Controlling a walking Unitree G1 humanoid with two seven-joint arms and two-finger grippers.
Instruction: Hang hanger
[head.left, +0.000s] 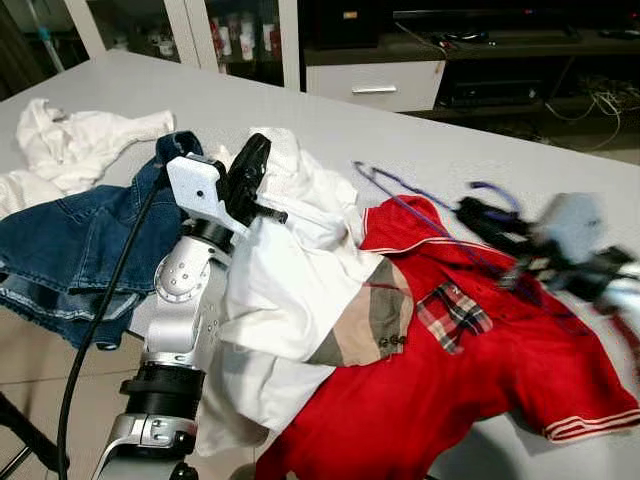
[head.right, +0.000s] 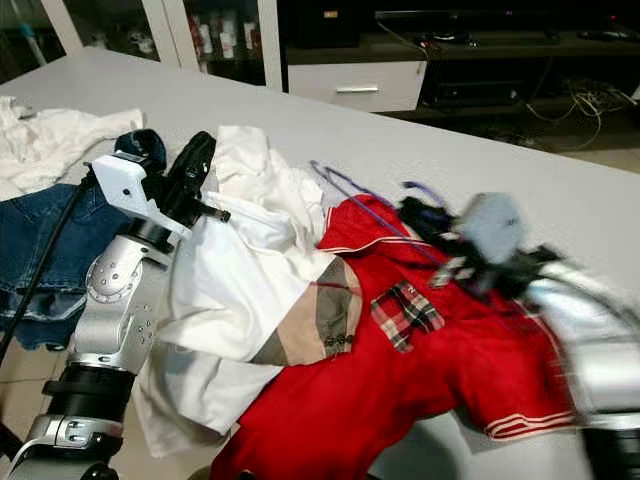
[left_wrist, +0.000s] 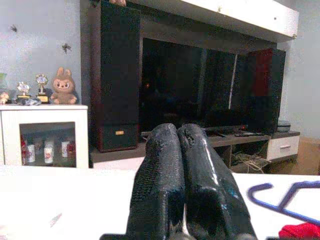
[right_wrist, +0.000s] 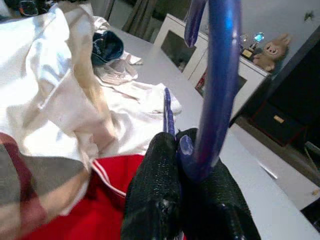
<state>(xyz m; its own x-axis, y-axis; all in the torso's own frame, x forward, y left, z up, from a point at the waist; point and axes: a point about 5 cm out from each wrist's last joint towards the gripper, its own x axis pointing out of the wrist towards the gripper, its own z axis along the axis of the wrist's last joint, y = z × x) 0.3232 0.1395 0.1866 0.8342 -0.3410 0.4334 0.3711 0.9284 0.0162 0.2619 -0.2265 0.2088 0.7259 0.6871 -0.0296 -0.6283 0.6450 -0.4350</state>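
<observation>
Right now the right gripper (right_wrist: 187, 165) is clenched on the hook end of the blue hanger (head.left: 400, 195), which is held in the air above the red shirt (head.left: 470, 380) on the grey table (head.left: 330, 115). The hold looks thin, on the curved hook alone, so the hanger could twist or slip out as it moves. Its far end might also snag the shirt and drag it along. The left gripper (left_wrist: 186, 180) is pressed shut on nothing, raised beside the white shirt (head.left: 280, 290).

Centre frame, a red shirt (head.left: 480, 380) with plaid pocket; left, blue jeans (head.left: 70, 250); a purple-blue hanger (head.left: 400, 195); a white garment (head.left: 290, 280).
</observation>
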